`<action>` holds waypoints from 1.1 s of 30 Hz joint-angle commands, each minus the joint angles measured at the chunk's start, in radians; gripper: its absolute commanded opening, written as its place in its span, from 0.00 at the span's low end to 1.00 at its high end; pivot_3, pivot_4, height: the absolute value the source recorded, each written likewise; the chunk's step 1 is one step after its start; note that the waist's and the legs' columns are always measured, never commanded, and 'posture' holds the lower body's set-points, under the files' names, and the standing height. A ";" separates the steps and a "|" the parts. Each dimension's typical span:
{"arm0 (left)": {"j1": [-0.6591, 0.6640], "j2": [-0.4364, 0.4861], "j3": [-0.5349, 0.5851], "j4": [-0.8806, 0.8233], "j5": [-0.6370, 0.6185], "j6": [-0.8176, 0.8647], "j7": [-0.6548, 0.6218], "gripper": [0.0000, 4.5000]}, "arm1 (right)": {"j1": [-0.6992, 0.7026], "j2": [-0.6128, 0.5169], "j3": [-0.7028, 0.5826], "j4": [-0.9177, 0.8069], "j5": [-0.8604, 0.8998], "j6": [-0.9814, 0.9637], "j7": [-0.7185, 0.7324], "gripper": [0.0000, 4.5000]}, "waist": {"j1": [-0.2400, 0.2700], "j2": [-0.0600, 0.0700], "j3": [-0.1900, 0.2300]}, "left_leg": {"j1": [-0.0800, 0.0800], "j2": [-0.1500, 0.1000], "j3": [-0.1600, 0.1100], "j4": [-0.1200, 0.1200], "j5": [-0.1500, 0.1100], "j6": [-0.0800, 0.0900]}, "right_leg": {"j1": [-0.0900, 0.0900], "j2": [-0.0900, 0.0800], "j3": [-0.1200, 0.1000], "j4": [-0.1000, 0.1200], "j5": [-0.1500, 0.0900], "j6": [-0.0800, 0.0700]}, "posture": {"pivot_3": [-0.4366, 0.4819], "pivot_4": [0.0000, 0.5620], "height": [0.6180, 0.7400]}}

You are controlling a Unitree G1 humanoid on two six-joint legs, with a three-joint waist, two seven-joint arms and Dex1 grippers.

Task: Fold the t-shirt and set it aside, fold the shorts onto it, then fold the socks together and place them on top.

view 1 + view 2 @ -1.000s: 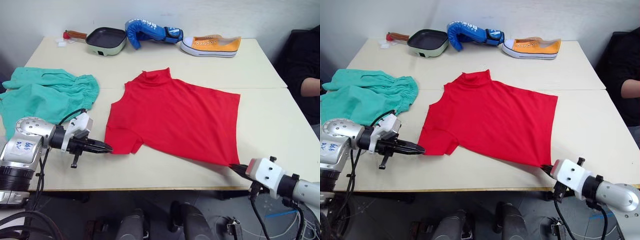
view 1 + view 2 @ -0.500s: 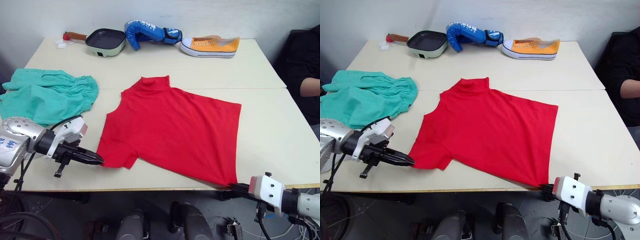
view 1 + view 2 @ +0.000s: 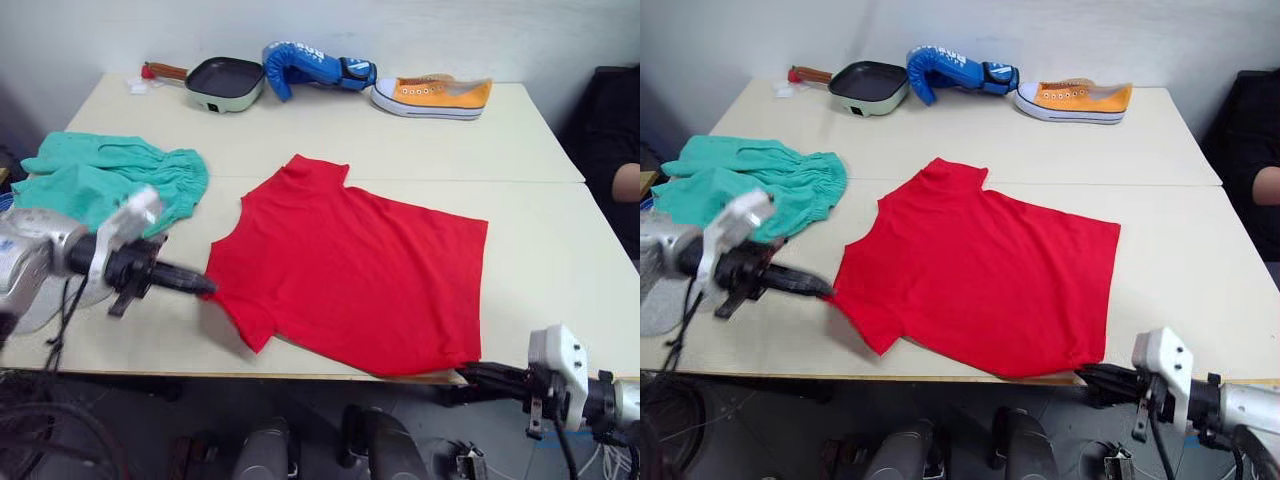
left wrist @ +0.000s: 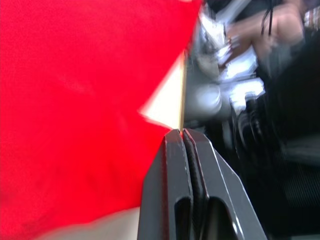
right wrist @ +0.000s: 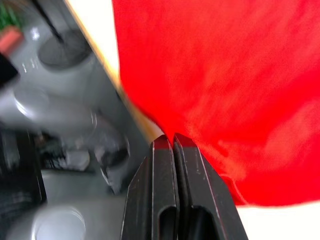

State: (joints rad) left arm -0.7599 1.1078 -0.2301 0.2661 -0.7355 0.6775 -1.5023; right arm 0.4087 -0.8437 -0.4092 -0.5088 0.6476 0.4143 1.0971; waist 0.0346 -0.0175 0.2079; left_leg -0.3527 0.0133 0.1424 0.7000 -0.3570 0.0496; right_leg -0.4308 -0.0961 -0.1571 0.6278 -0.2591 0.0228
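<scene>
The red t-shirt [image 3: 350, 270] lies flat on the middle of the table [image 3: 545, 250], with its neck toward the left and its hem toward the right. My left gripper [image 3: 208, 287] is shut on the edge of the shirt's left sleeve; in the left wrist view its fingertips [image 4: 175, 142] press together against red fabric. At the table's front edge, my right gripper [image 3: 468, 374] is shut on the near hem corner. The teal shorts [image 3: 110, 180] lie crumpled at the left, behind my left arm. The socks are partly in view by my left arm.
Along the table's back edge sit a frying pan [image 3: 225, 82], a blue boxing glove [image 3: 315, 65] and an orange sneaker [image 3: 432, 95]. A person's arm [image 3: 625, 182] shows beyond the table's right side. A seam crosses the table at mid depth.
Both grippers have drawn the t-shirt toward the front edge, and its hem corner now reaches that edge. My left gripper has then moved back and up with the sleeve, turning the shirt slightly.
</scene>
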 commanded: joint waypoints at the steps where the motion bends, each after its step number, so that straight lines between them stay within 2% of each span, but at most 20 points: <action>1: -0.170 -0.137 -0.004 0.237 0.101 -0.017 -0.057 0.00 | -0.088 -0.035 0.003 0.043 0.108 0.129 -0.006 0.00 | 0.000 0.000 0.000 | 0.000 0.000 0.000 0.001 0.000 0.000 | 0.000 0.000 0.000 0.000 0.000 0.000 | 0.48 0.27 1.00; 7: -0.303 -0.299 -0.032 0.546 0.319 -0.213 -0.031 0.00 | -0.238 -0.069 0.055 0.181 0.194 0.341 -0.029 0.00 | -0.014 0.000 0.000 | -0.002 0.000 0.002 -0.001 0.000 0.000 | -0.003 0.001 -0.002 0.002 0.000 0.000 | 0.48 0.27 1.00; 12: -0.349 -0.358 0.012 0.723 0.424 -0.320 0.008 0.00 | -0.291 -0.071 0.040 0.232 0.237 0.467 -0.057 0.00 | -0.014 -0.001 0.000 | -0.004 0.000 0.003 0.000 0.000 0.000 | -0.007 0.000 -0.002 0.001 0.000 0.000 | 0.48 0.27 1.00; 21: -0.348 -0.381 0.118 0.834 0.501 -0.385 0.090 0.00 | -0.303 -0.073 0.044 0.222 0.239 0.532 -0.071 0.00 | -0.011 -0.001 0.000 | -0.007 0.000 0.003 0.001 0.000 0.000 | -0.010 -0.001 -0.001 0.002 0.000 0.000 | 0.48 0.27 1.00; 33: -0.340 -0.425 0.162 0.868 0.582 -0.414 0.158 0.00 | -0.370 -0.066 0.108 0.307 0.114 0.492 -0.108 0.00 | -0.012 -0.001 0.000 | -0.007 0.000 0.003 0.001 0.000 0.000 | -0.010 -0.001 -0.002 0.004 0.000 0.000 | 0.48 0.27 1.00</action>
State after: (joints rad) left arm -1.0873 0.6783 -0.0878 1.1267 -0.1655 0.2732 -1.3504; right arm 0.0491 -0.8999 -0.2844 -0.1949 0.7721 0.9295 0.9967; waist 0.0224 -0.0184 0.2075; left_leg -0.3596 0.0137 0.1456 0.7010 -0.3567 0.0501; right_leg -0.4412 -0.0968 -0.1586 0.6342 -0.2589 0.0230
